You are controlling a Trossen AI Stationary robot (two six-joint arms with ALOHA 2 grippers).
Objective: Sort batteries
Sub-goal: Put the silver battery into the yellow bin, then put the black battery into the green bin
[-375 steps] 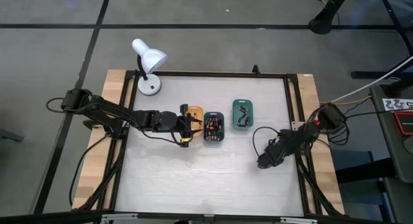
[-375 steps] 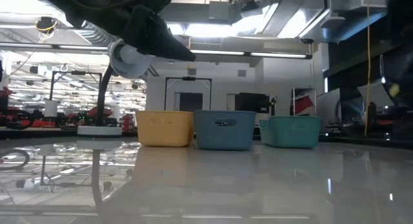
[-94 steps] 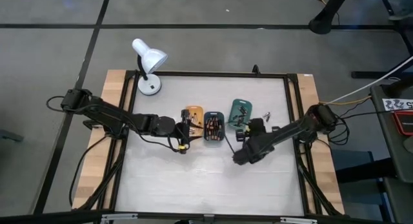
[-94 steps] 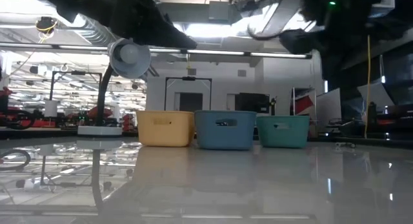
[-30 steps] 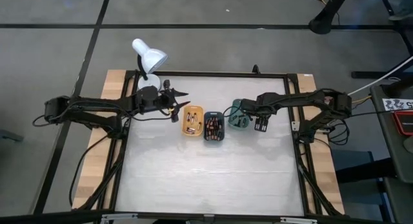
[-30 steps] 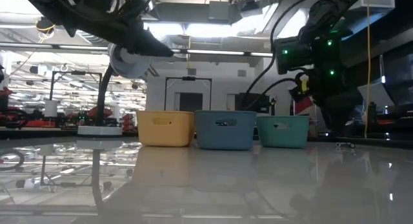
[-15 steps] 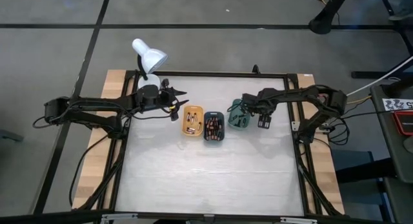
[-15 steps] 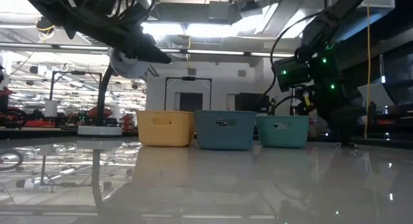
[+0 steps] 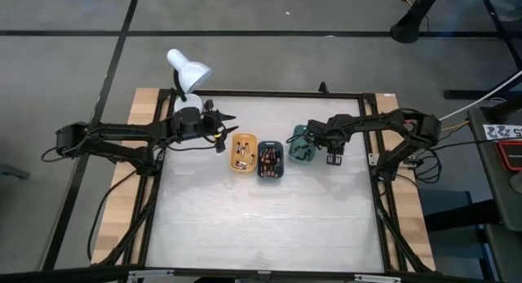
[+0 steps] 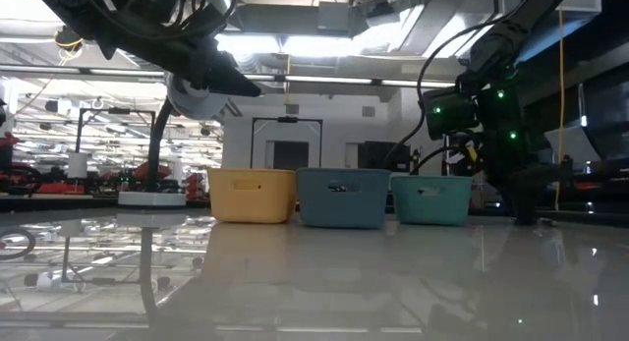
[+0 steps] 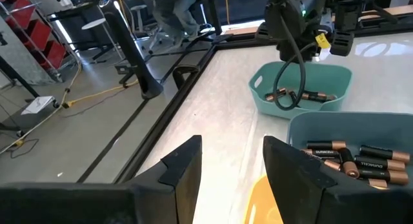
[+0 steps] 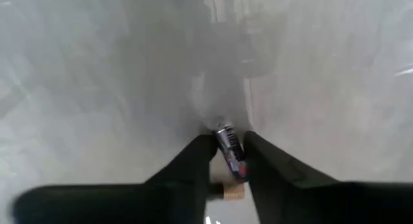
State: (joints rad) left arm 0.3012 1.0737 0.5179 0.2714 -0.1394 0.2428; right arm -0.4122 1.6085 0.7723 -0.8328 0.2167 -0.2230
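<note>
- Looking straight down, a white table holds three small trays in a row near its middle: an orange tray, a dark teal tray and a green tray.
- Batteries lie in all three trays; the left wrist view shows several dark ones with copper ends in the dark teal tray and a few in the green tray.
- The right gripper points down at the tabletop just beside the green tray, on the side away from the other trays.
- Its two fingers are closing on a single battery, a small silvery cylinder with reddish marks, right at the table surface.
- The left gripper hangs above the table near the orange tray, toward the lamp.
- Its fingers stand apart with nothing between them.
- From table height, the three trays stand side by side, with the right arm coming down next to the green one.
</note>
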